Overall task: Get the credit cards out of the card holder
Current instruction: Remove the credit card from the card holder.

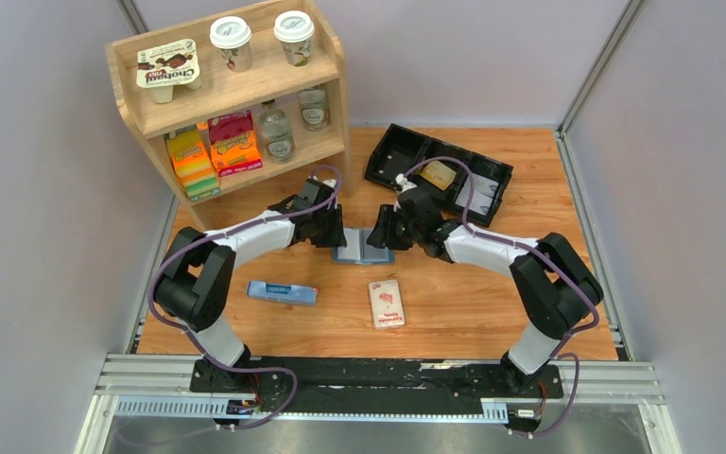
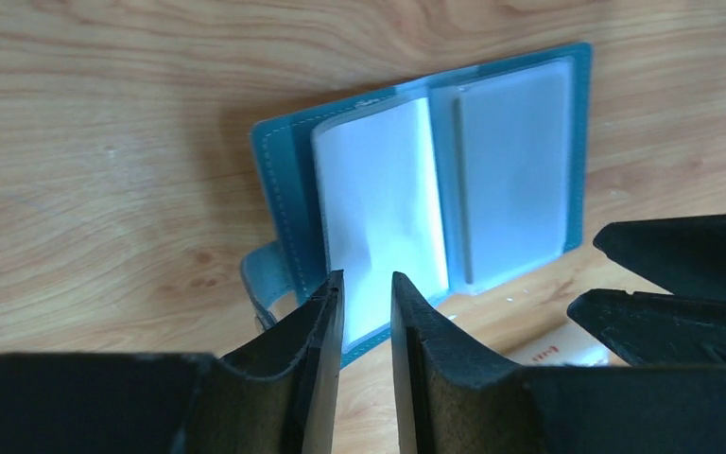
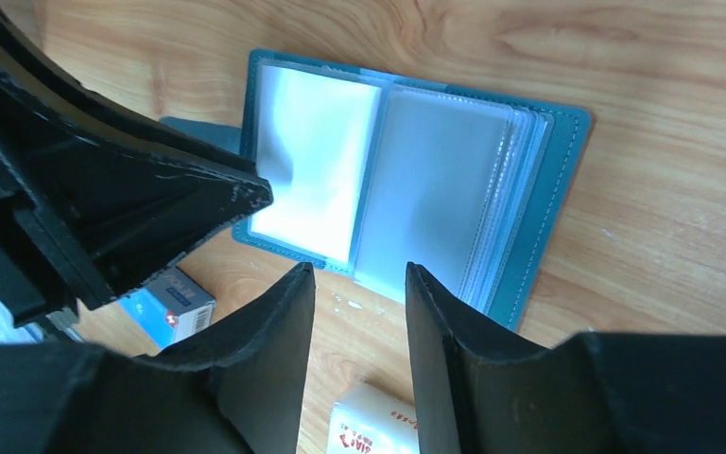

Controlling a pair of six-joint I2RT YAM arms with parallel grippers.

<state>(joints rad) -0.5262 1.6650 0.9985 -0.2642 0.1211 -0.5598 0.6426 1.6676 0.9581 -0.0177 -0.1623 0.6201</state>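
Note:
The light blue card holder (image 1: 364,247) lies open and flat on the table between my two grippers. Its clear sleeves (image 2: 388,203) (image 3: 430,189) shine pale, and I make out no card in them. A tan-gold credit card (image 1: 438,175) rests in the black tray. My left gripper (image 1: 329,230) (image 2: 367,284) hovers at the holder's left edge, jaws a little apart with nothing between them. At the holder's right edge my right gripper (image 1: 386,234) (image 3: 359,276) is open too, and it is empty.
A black compartment tray (image 1: 406,144) sits at the back right. A narrow pale blue box (image 1: 282,292) (image 3: 165,307) and a white pack with a red picture (image 1: 387,303) (image 3: 373,426) lie in front of the holder. A wooden shelf (image 1: 246,90) with cups and bottles stands back left.

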